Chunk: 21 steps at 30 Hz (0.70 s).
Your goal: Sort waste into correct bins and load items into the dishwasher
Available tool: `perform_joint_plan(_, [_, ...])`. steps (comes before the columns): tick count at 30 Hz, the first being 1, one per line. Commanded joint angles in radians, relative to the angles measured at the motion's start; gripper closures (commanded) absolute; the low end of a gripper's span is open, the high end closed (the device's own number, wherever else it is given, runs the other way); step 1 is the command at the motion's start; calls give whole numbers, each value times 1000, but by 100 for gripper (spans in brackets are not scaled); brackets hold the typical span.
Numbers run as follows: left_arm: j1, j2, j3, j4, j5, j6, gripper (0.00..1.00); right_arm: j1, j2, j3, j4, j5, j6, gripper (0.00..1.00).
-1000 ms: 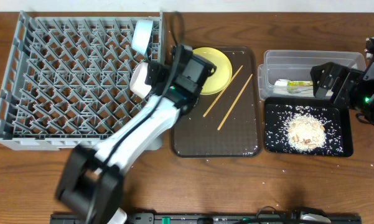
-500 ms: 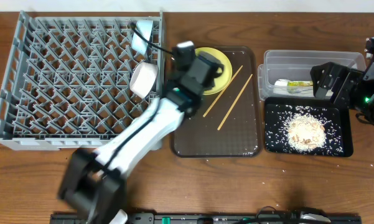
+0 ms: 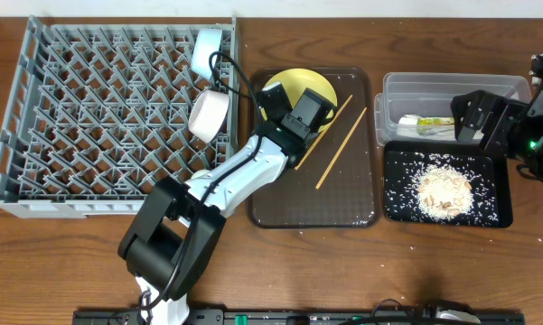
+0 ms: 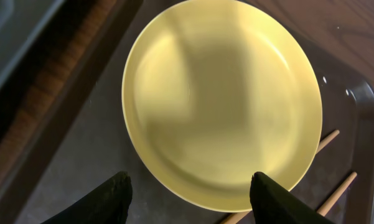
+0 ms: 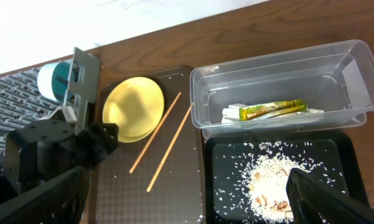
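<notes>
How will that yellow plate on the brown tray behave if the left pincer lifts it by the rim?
The yellow plate looks rigid and glossy, so it may slip in the left pincer. It lies flat on the brown tray, so getting under its edge could be awkward. Gripped at one side, it would probably tilt.

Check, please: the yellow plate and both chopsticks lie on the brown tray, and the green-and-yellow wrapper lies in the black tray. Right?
No: the wrapper lies in the clear tub, as the right wrist view shows. The rest holds.
</notes>
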Motion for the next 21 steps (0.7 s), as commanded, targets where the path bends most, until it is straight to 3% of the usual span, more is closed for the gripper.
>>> perform_joint_plan(1, [9,50,0,-2,14,-70,38,-8,-1,2,0,6,-10,1])
perform_joint_plan(10, [55,118,0,20,125,-97,39,-8,-1,2,0,6,-10,1])
perform_joint_plan(16, [71,147,-3,41,139,-97,48,-8,-1,2,0,6,-10,1])
perform_joint_plan(21, [72,196,-3,82,216,-97,48,-8,-1,2,0,6,-10,1])
